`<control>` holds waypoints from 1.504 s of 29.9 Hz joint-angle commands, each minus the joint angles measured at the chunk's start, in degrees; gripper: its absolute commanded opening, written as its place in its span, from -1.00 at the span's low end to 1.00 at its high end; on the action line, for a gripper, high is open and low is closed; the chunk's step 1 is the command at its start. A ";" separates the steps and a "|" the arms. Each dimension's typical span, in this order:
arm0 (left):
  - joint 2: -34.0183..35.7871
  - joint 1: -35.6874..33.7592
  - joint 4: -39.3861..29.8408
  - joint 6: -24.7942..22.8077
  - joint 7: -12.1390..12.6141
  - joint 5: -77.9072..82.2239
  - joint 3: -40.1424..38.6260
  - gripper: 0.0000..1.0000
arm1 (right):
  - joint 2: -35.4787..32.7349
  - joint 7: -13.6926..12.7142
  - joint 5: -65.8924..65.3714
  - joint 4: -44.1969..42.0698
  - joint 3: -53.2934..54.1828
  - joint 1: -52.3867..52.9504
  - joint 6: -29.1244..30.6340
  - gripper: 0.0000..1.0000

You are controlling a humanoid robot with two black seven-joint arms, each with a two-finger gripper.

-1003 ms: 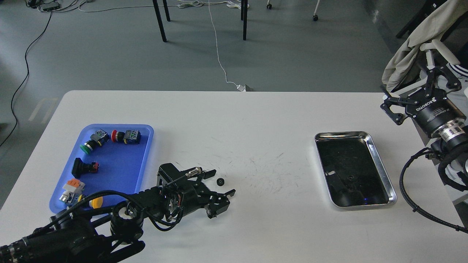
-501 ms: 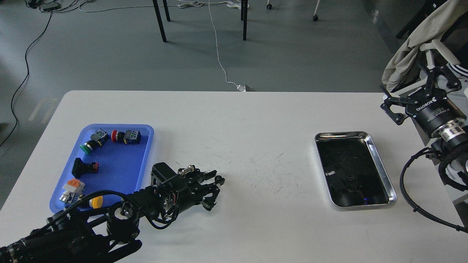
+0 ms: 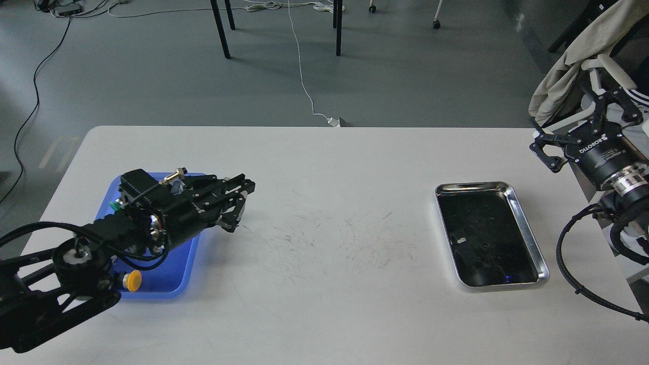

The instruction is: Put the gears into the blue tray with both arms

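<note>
My left gripper (image 3: 245, 192) is raised off the table beside the right rim of the blue tray (image 3: 175, 274), and its arm covers most of the tray. Its fingers are drawn together. No gear lies on the tabletop now; the small black gear is too small and dark to pick out between the fingertips. My right gripper (image 3: 568, 115), marked ROBOTIQ, hangs open and empty past the table's right edge, away from everything.
A shiny steel tray (image 3: 522, 203) lies at the right of the white table (image 3: 355, 167). Push-button switches lie in the blue tray; a yellow cap (image 3: 133, 280) and a green one (image 3: 113, 206) show. A beige cloth (image 3: 573, 56) hangs behind the right arm.
The left gripper closed on the gear lying on the table, then rose and swung left to the blue tray's right rim. The gear's spot is now bare. The right arm stayed still.
</note>
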 commanded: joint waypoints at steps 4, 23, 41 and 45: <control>3.77 7.49 11.94 7.17 -5.48 -8.61 1.02 -0.88 | -0.07 0.00 0.00 -0.08 0.01 -0.09 0.00 0.93; -8.97 7.76 26.63 8.50 -6.01 -9.49 1.11 -0.26 | -0.42 -0.09 0.00 -0.08 -1.22 0.00 0.00 0.93; -8.44 -9.54 22.86 7.79 -5.66 -37.02 -1.17 0.95 | -3.49 -0.61 -0.69 3.60 -1.57 2.10 0.00 0.93; -12.04 -17.27 25.22 7.71 -4.61 -60.15 -1.00 0.95 | -4.28 -0.88 -8.06 6.42 -1.75 3.95 0.00 0.93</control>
